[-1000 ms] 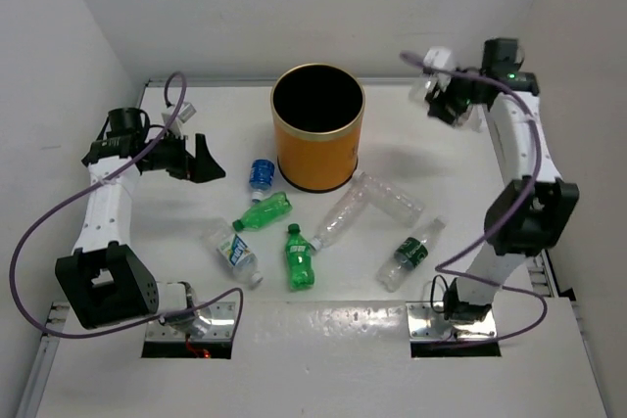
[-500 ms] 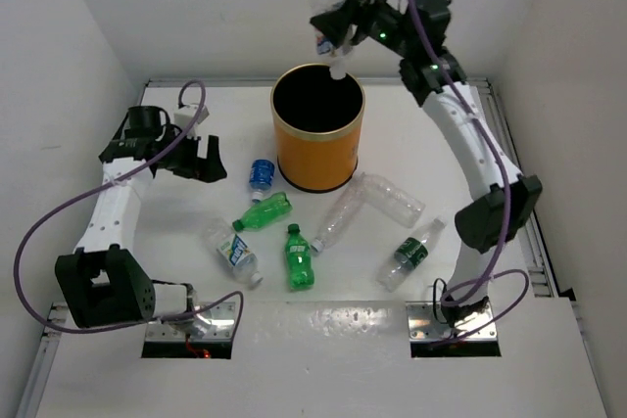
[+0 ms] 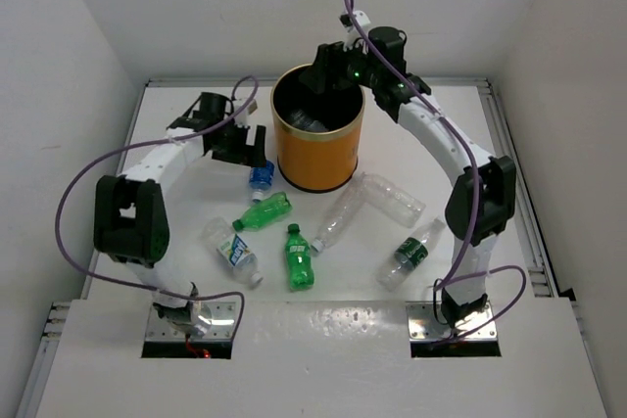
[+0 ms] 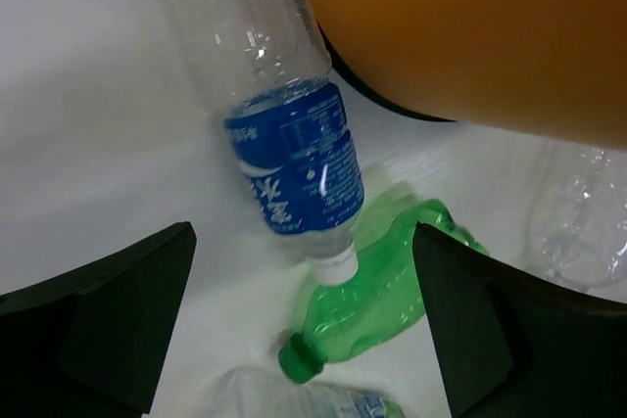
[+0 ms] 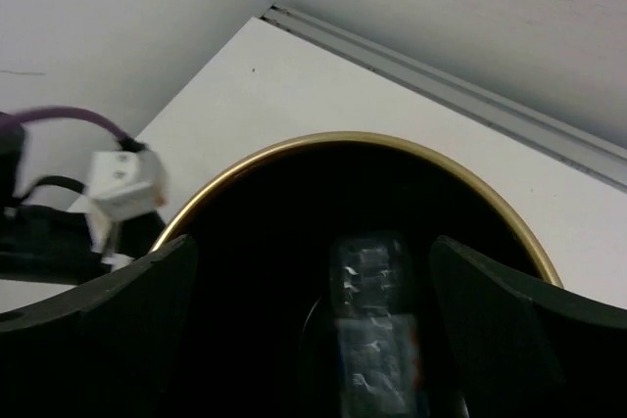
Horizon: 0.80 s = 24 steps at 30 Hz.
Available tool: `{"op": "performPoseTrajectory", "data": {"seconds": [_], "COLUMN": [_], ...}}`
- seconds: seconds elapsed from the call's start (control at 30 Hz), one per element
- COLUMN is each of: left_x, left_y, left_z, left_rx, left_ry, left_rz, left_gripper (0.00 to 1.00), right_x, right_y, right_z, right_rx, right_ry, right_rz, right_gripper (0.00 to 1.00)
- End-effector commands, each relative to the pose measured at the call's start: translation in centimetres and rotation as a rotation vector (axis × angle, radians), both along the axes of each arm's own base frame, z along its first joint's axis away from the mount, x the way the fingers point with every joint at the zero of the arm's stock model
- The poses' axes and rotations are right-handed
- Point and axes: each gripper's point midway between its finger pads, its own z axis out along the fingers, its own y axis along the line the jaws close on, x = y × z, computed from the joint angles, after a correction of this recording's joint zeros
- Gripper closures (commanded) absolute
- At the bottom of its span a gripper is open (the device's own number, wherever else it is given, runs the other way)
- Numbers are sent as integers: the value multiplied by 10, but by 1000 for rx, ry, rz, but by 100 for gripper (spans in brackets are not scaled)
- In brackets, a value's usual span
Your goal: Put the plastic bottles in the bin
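And the drop is made! The bin (image 3: 315,149) has one: a second ago the right gripper (image 5: 313,271) carried a clear bottle (image 5: 377,340) off at the table's right-hand side. Now it hangs over the bin's mouth, fingers spread wide, nothing between them, and the bottle is a blur down in the black inside. One more off the list.

Meanwhile the left gripper (image 4: 304,232) has swung in from the left edge and is over the blue bottle (image 4: 294,163), fingers apart on either side, not yet closed on it. My read: that one's next. Six more lie on the table (image 3: 549,193) in front of the bin.

Now, room. The blue bottle lies right beside the bin's wall, so the finger on that side has little clearance; the other side is bare table. A green bottle (image 4: 382,301) sits just beyond its cap and could get nudged. The right arm has the back wall (image 3: 294,7) close behind, with open table to its right.
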Motion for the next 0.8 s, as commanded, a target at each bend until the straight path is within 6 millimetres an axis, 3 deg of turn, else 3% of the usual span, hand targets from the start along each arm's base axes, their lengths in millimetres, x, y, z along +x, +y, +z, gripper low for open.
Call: {"op": "performPoseTrajectory", "data": {"seconds": [0.0, 0.07, 0.1, 0.13, 0.17, 0.23, 0.27, 0.33, 0.37, 0.4, 0.43, 0.47, 0.5, 0.53, 0.63, 0.67, 0.77], "left_x": [29, 40, 46, 52, 61, 74, 81, 92, 97, 99, 103, 109, 107, 110, 119, 120, 131], "left_y": [-27, -34, -28, -28, -28, -20, -14, -7, 0, 3, 13, 21, 24, 33, 42, 52, 55], "left_z": [-11, -20, -30, -42, -42, -48, -52, -67, -72, -85, -89, -88, -89, -86, -42, 1, 101], "left_rx": [-25, -10, 19, 27, 16, 35, 40, 57, 66, 85, 109, 122, 138, 145, 46, 10, -80], "left_ry": [-31, -33, -26, -9, -20, -22, -25, -3, 3, 23, 20, 11, 16, 14, -66, -163, -426], "left_rz": [31, 51, 90, 105, 138, 196, 225, 255, 274, 282, 312, 335, 345, 352, 340, 357, 340], "left_gripper": [0, 0, 0, 0, 0, 2, 4, 14, 18, 20, 27, 30, 33, 39, 43, 45, 55], "right_x": [-24, -36, -45, -53, -64, -76, -86, -93, -110, -120, -126, -133, -143, -147, -165, -169, -176], "right_y": [-13, -22, -33, -38, -57, -68, -82, -111, -121, -134, -152, -159, -171, -187, -215, -219, -241], "right_z": [83, 88, 103, 105, 112, 101, 107, 79, 79, 50, 50, 37, 7, 1, -46, -62, -97], "right_rx": [64, 61, 70, 72, 79, 58, 39, -20, -37, -68, -103, -129, -171, -232, -356, -373, -466], "right_ry": [-145, -119, -136, -119, -123, -95, -113, -60, -53, 3, -22, 6, 68, 45, 146, 194, 277], "right_rz": [-10, -4, -11, -2, -27, -26, -42, -106, -116, -140, -172, -178, -202, -217, -236, -240, -248], "right_gripper": [0, 0, 0, 0, 0, 0, 0, 0, 0, 0, 0, 0, 0, 0, 0, 0, 0]}}
